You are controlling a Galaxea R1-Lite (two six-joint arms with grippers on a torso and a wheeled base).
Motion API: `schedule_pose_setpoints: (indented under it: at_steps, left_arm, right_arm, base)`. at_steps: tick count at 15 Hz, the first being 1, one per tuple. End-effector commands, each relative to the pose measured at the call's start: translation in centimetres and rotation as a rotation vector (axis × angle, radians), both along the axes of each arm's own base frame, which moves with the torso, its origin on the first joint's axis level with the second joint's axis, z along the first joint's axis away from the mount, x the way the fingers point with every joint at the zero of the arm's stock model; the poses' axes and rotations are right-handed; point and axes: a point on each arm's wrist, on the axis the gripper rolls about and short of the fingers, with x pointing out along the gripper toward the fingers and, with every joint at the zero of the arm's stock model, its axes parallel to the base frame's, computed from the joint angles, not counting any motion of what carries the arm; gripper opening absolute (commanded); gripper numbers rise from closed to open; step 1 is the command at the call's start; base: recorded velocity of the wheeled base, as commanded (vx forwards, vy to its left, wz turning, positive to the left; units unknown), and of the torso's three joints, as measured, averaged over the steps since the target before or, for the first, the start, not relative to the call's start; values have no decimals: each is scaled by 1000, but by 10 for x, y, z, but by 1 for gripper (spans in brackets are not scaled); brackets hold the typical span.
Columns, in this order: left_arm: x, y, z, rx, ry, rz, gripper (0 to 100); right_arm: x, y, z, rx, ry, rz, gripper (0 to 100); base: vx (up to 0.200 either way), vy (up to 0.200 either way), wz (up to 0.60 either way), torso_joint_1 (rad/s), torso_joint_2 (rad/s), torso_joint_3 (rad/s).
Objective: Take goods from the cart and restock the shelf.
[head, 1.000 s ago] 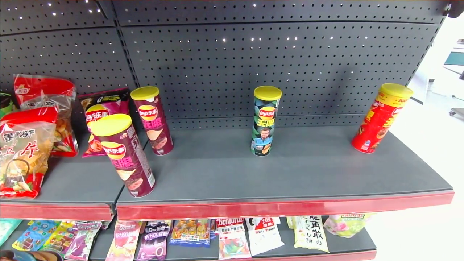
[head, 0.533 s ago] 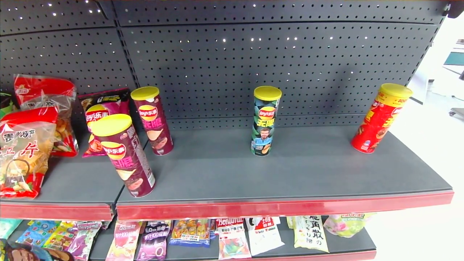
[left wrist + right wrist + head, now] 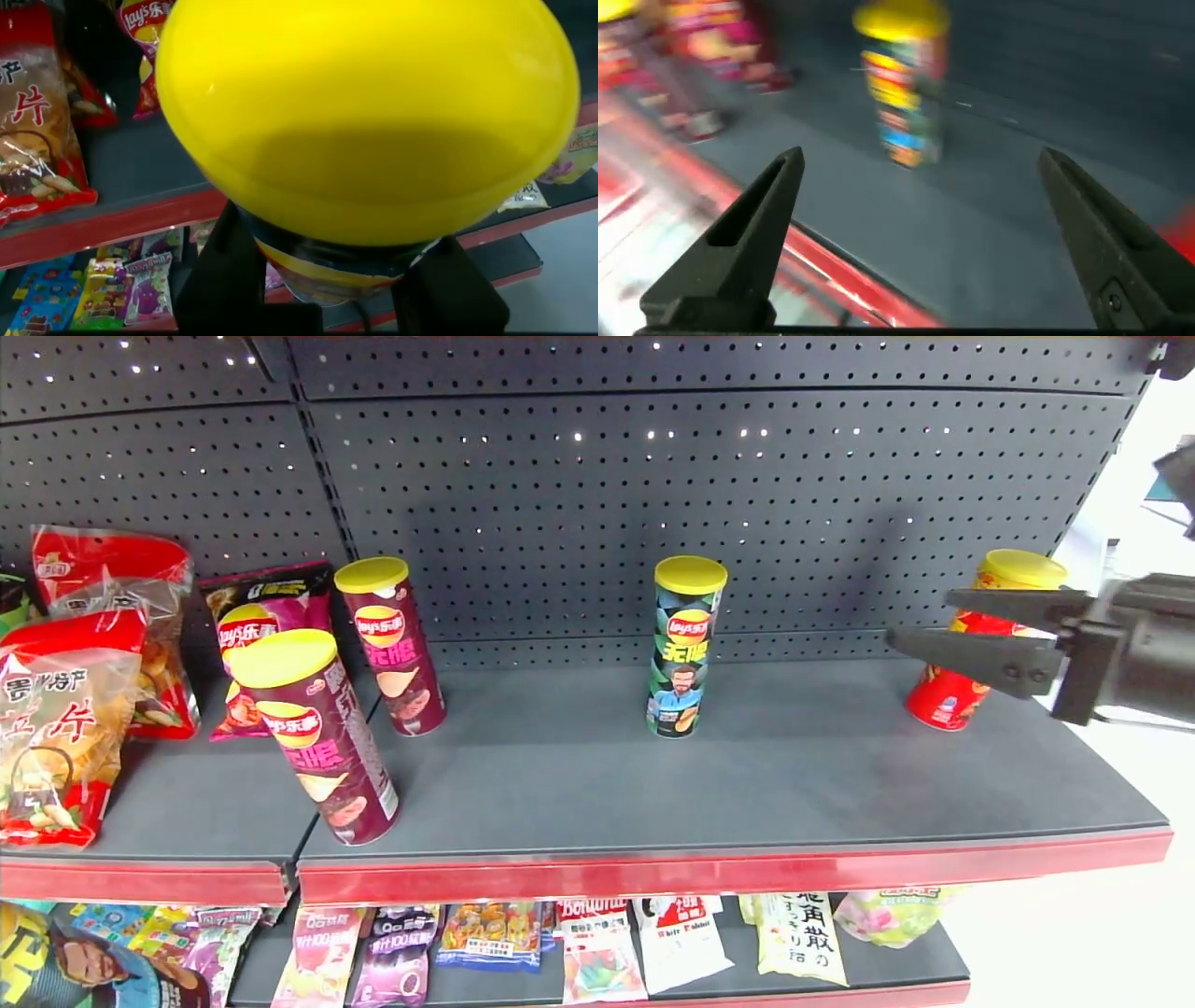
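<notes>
Holding a yellow-lidded chip can (image 3: 364, 112) tight between its fingers, the left gripper (image 3: 336, 280) sits at the left, at about the height of the upper shelf. The right gripper (image 3: 920, 618) is spread wide, just before the red can (image 3: 943, 698) on the upper shelf (image 3: 794, 765).

The right gripper (image 3: 918, 616) half hides the red can (image 3: 941, 696); the held can (image 3: 65, 966) is cropped.

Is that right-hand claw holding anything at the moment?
No, the right gripper is open, its two fingers spread with nothing between them.
</notes>
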Motion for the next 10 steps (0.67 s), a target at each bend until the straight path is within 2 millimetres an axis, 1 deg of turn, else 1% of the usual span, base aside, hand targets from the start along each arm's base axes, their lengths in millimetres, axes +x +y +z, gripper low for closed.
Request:
schedule_pose_setpoints:
  at_steps: [1, 5, 6, 9, 10]
  left_arm:
    - [2, 0, 0, 2, 12, 13, 0]
    - [1, 1, -1, 6, 7, 30, 0]
    - [1, 1, 0, 6, 7, 30, 0]
    - [2, 0, 1, 10, 9, 24, 0]
    - [2, 0, 2, 9, 3, 24, 0]
  right_arm:
    - [82, 32, -31, -52, 64, 205, 100]
    - [105, 44, -46, -52, 86, 330, 100]
    - [108, 45, -46, -52, 85, 331, 100]
    - [119, 46, -58, -58, 111, 335, 100]
    - [124, 47, -58, -58, 110, 335, 100]
  base:
    - [0, 0, 0, 0, 0, 0]
    - [0, 0, 0, 0, 0, 0]
    - [0, 0, 0, 0, 0, 0]
    - [0, 0, 0, 0, 0, 0]
    - [0, 0, 0, 0, 0, 0]
